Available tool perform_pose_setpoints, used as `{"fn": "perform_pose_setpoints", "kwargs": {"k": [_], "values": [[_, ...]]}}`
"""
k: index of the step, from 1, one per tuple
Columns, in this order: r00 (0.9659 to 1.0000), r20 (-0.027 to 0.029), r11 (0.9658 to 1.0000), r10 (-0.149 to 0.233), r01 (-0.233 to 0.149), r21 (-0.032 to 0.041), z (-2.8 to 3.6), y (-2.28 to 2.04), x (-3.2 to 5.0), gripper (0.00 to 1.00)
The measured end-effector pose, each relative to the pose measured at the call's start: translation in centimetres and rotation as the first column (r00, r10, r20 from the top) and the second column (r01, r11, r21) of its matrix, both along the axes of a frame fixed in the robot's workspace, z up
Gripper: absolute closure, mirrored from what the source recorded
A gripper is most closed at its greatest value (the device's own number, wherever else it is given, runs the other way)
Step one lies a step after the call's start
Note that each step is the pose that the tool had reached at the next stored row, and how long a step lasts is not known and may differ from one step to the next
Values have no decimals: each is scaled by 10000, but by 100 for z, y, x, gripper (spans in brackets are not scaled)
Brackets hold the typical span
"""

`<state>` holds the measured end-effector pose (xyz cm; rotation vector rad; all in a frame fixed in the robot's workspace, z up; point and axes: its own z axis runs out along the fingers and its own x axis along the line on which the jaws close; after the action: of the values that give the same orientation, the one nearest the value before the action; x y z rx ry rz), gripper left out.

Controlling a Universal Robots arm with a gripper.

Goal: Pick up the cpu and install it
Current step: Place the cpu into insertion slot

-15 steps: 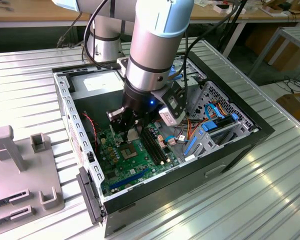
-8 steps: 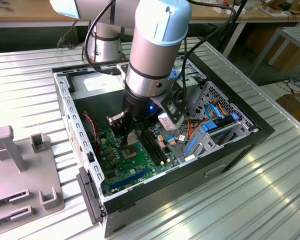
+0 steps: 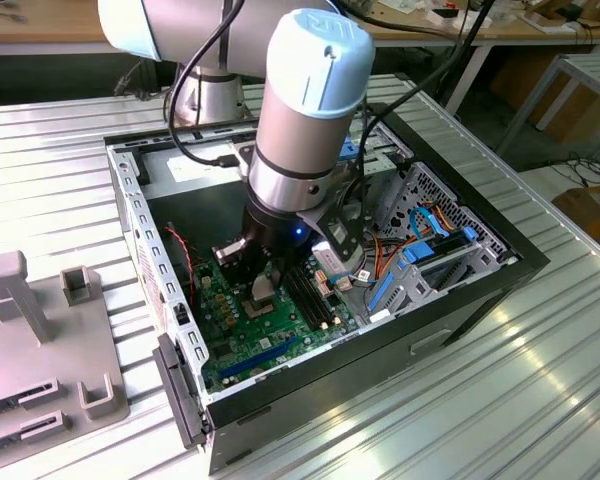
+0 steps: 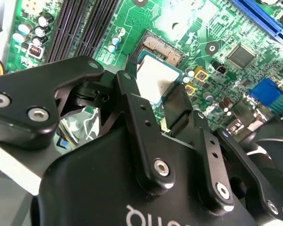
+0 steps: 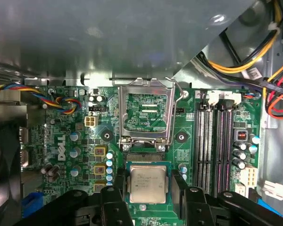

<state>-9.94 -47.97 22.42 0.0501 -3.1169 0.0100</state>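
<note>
Item one, my gripper (image 3: pixel 258 282): it hangs at the end of my arm (image 3: pixel 300 120) inside the open computer case (image 3: pixel 310 395), which rests on a ribbed metal table (image 3: pixel 540 400). My black fingers (image 5: pixel 180 193) are drawn in narrow and clamp the cpu (image 5: pixel 147 183) by two opposite edges, as both wrist views show. Item two, the cpu: silver top plate facing up, thin green rim around it, held between my fingertips just above the green motherboard (image 5: pixel 188 155), at the edge of the socket (image 4: pixel 162 47). A strip of the socket's gold contacts shows bare beyond the chip. I cannot tell whether the chip touches the socket. Item three, the metal frame (image 5: pixel 146 86): swung back off the socket, on the far side of it from the cpu, with green board showing through its square window. Item four, memory slots (image 5: pixel 217 141): long black slots side by side, just beside the socket. Item five, a bundle of coloured cables (image 5: pixel 61 101) curling over the board on the other side of the frame from the memory slots, and yellow and red cables (image 5: pixel 245 66) running along the case wall. Item six, a blue slot (image 4: pixel 259 19) on the board, well apart from the chip. Item seven, a drive cage (image 3: pixel 430 260) with blue tabs, in the case toward the exterior view's right. Item eight, a grey fixture (image 3: pixel 40 350) with upright posts, on the table outside the case, at the exterior view's left.
</note>
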Motion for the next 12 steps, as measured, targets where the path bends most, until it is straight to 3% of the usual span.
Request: {"fn": "perform_pose_setpoints", "kwargs": {"k": [12], "values": [[10000,-5,10000,3,-3,0,-148,-18,-20,53]]}}
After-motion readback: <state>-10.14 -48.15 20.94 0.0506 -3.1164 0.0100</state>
